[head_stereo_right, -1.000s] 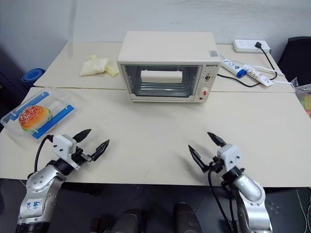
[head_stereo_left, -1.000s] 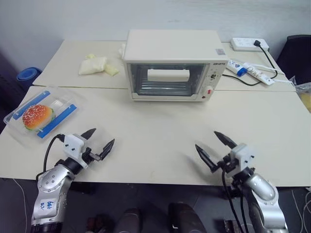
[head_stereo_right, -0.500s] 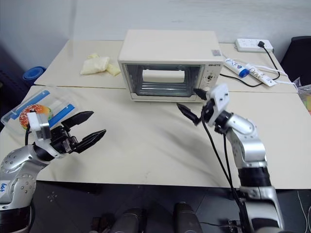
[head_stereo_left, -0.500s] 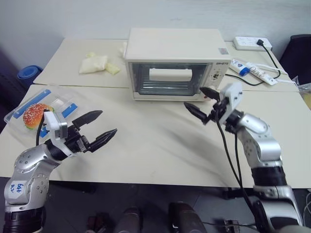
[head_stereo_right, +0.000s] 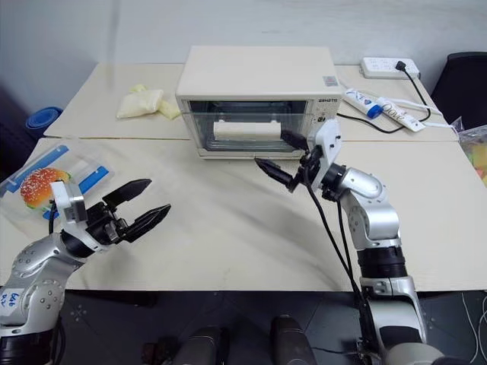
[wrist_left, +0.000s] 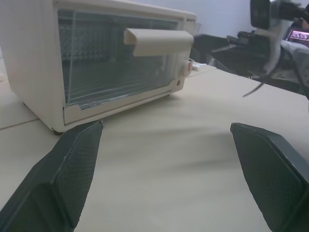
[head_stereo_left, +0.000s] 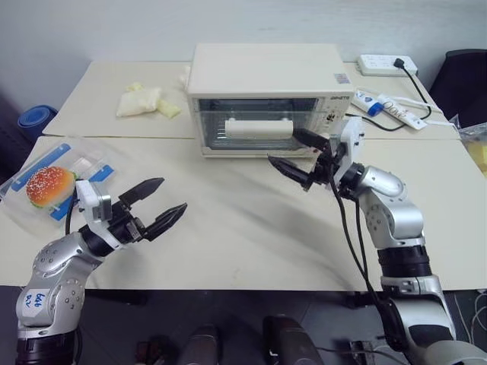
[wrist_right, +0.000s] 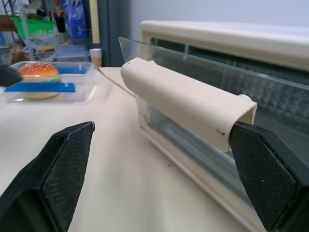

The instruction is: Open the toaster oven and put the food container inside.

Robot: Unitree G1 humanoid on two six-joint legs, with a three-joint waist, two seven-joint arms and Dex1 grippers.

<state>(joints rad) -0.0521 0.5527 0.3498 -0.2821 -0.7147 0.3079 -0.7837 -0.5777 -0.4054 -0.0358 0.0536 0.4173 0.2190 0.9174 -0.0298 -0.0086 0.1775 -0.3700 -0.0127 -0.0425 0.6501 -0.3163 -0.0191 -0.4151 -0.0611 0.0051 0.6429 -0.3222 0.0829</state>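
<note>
The right gripper is held open at the toaster oven's handle, one finger against its end, the left gripper likewise open.

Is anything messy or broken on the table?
Nothing stands out. The toaster oven sits square with its door partly open, and the food container lies flat and closed near the table's left edge.

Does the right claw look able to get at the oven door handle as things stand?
Probably yes. The right claw is open at the handle, one finger against its end; the oven door is partly open and the burger box sits far off.
</note>
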